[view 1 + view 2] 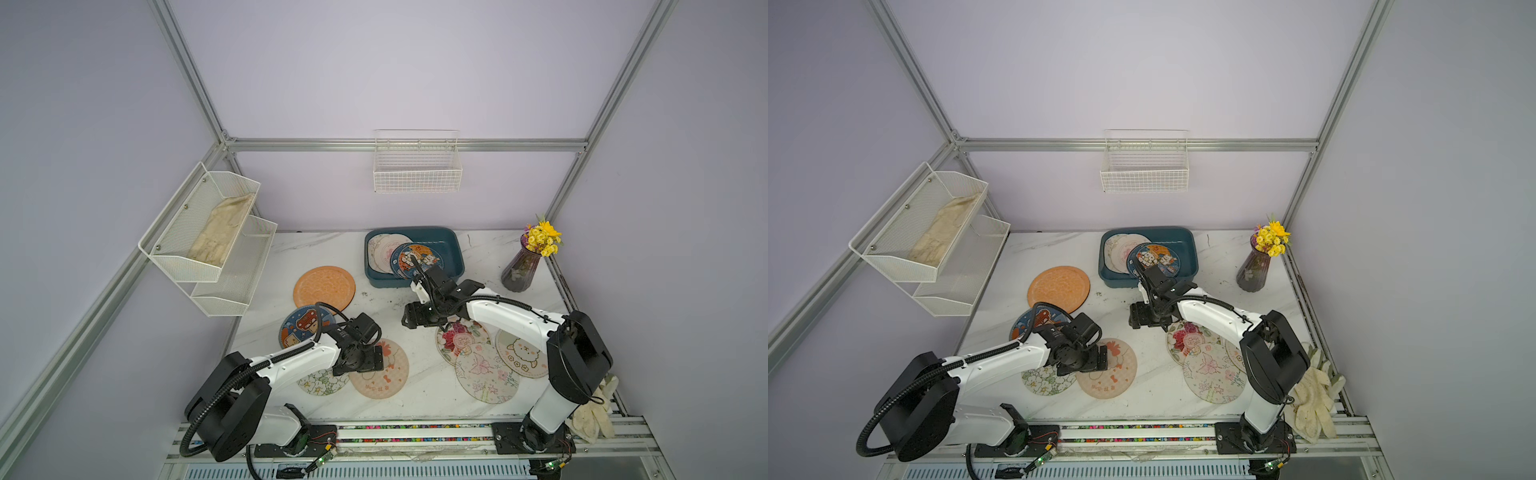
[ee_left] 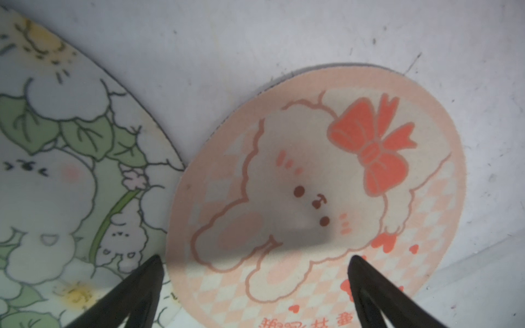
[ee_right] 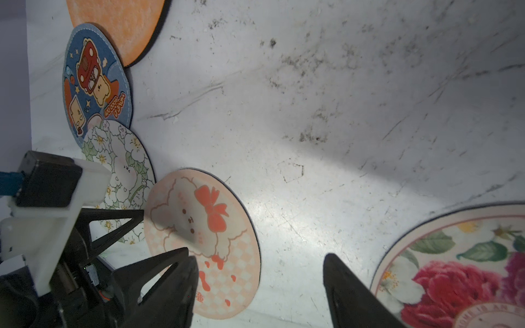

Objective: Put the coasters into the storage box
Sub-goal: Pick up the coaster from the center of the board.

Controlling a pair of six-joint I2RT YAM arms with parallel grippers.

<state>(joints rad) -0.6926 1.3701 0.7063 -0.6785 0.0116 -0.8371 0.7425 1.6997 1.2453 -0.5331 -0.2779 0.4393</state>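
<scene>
— How do the arms sit?
— Over the marble-look table [image 1: 424, 374], the left arm [image 1: 299, 357] reaches in from the near left and bends down. Its left gripper [image 2: 255, 264] hangs spread wide and empty above the flat pink puppy coaster [image 2: 312, 184]. The right arm [image 1: 507, 316] stretches to mid-table, the right gripper [image 3: 258, 264] partly spread and holding nothing.
— And the box?
— The storage box [image 1: 440, 245], teal plastic with rounded corners, sits far centre. A navy cartoon coaster [image 1: 428, 255] lies in it atop pale ones. A rough orange coaster [image 1: 324, 288] lies left of it.
</scene>
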